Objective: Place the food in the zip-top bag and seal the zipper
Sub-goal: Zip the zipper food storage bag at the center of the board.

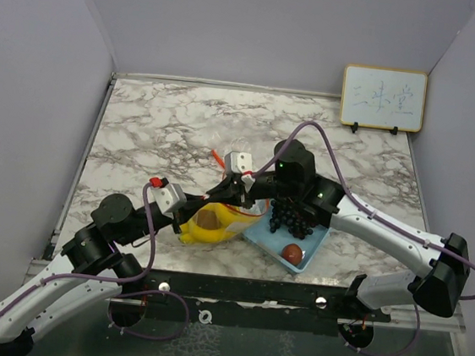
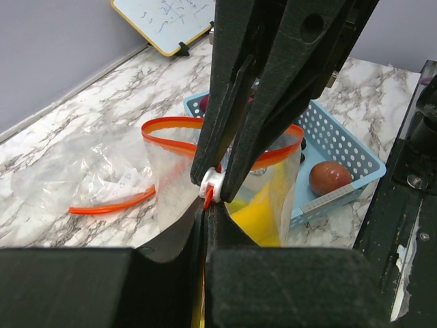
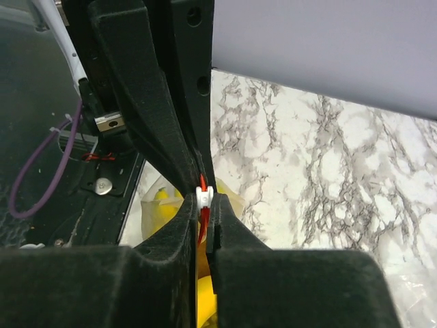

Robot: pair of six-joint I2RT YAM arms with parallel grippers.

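The zipper [image 2: 171,124] of the zip-top bag [image 2: 167,184] holding bananas [image 2: 256,215] is clamped by left claw [image 2: 208,205] and right claw [image 3: 203,205].

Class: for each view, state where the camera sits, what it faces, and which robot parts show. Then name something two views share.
Top external: above and behind the left arm and right arm, looking down on the marble table; both show.
Left wrist: on the left arm, facing the clear plastic zip-top bag and light blue plastic basket; the left fingers show, shut.
Right wrist: on the right arm, facing the bag and table; the right fingers show.
Shared: both wrist views show the small white zipper slider.
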